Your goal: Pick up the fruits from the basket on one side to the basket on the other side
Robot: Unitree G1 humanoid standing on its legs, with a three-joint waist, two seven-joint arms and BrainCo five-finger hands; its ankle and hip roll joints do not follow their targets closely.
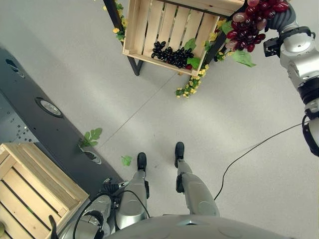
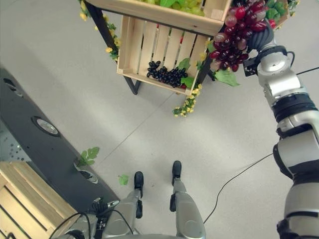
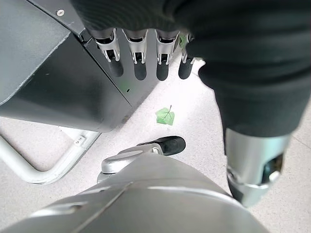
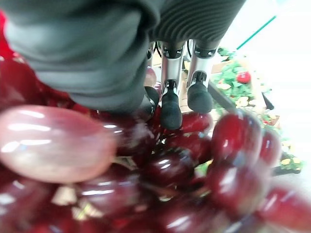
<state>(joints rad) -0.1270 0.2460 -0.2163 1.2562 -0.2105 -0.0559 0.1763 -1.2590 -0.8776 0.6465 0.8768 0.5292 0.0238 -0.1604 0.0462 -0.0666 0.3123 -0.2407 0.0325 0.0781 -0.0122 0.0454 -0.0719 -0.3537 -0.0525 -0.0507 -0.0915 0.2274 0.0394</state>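
Red grapes (image 2: 237,35) in right hand (image 4: 170,97).

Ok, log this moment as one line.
right hand: shut on red grape bunch, raised beside crate shelf | left hand: open, idle, low | black grapes: in crate

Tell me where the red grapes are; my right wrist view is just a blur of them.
Observer: The red grapes hang in the air from the right hand, at the crate stand's right end.
Operator: Anything left in that stand?
Observer: Black grapes lie in its lower crate.
Operator: And the other crate?
Observer: A wooden crate sits low at the robot's left; the left hand hangs with straight fingers.
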